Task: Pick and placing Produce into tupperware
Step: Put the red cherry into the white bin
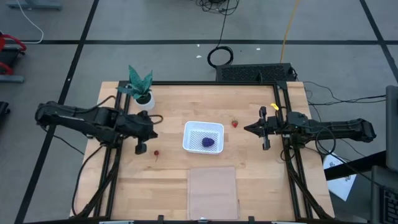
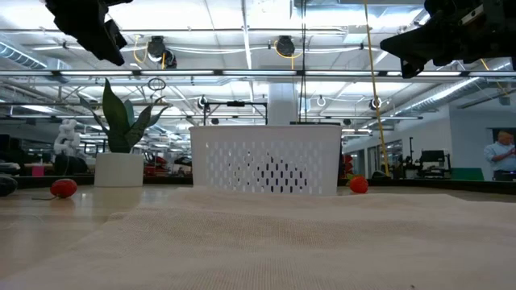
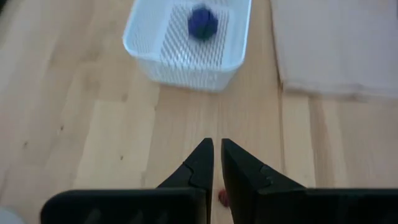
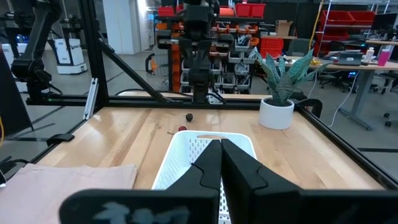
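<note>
The white tupperware (image 1: pixel 203 137) stands mid-table with the purple lumpy cluster (image 1: pixel 208 142) resting on its base, and both also show in the left wrist view as tupperware (image 3: pixel 186 46) and cluster (image 3: pixel 202 22). One red cherry-like piece (image 1: pixel 157 152) lies on the wood left of it, a red strawberry to its right. A small dark berry (image 4: pixel 188 116) lies beyond the tupperware, below the left arm. My left gripper (image 1: pixel 154 129) is shut and empty, raised above the cherry-like piece (image 3: pixel 222 198). My right gripper (image 1: pixel 246 129) is shut and empty, pointing at the tupperware (image 4: pixel 205 155) from the table's right.
A green potted plant (image 1: pixel 140 87) stands at the table's far left. A flat beige-pink cloth (image 1: pixel 212 190) lies at the near edge, in front of the tupperware. Black frame rails (image 1: pixel 292 168) run along both sides of the table. A person (image 2: pixel 501 157) shows far off in the room.
</note>
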Available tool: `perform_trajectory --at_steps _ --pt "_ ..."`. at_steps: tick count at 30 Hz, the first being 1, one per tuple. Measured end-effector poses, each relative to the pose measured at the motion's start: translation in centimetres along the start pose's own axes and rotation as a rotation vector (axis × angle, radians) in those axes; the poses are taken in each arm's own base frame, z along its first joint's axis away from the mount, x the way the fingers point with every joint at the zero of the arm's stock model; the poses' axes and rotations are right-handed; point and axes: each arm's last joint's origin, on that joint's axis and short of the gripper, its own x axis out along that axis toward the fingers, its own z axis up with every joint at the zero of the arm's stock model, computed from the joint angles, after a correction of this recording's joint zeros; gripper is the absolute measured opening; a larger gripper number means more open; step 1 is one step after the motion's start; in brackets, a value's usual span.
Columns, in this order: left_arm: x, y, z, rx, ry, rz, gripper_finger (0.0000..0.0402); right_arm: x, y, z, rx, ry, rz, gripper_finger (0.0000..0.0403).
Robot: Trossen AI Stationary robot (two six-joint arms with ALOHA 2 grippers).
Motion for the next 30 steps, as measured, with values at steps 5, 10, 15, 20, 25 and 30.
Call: perform_trajectory --at_steps 5,10,15,20,25,30 --pt "1.0 -0.4 0.9 0.013 0.168 -0.016 0.0033 0.0 0.0 0.0 0.0 0.001 0.0 0.0" --pt "2.6 -0.8 0.8 0.01 0.301 -0.083 0.0033 0.0 0.0 0.0 0.0 0.002 0.0 0.0" --pt "3.9 -0.9 0.7 0.049 0.369 -0.077 0.0033 0.0 0.0 -0.1 0.0 0.008 0.0 0.0" --pt "5.1 -1.0 0.7 0.034 0.414 -0.066 0.0033 0.0 0.0 -0.1 0.001 0.009 0.0 0.0" --pt "6.0 -1.1 1.0 0.073 0.413 -0.072 0.0033 0.0 0.0 -0.1 0.001 0.011 0.0 0.0" --pt "6.3 -1.0 1.1 0.168 0.398 0.014 0.0033 0.0 0.0 -0.2 0.001 0.018 0.0 0.0"
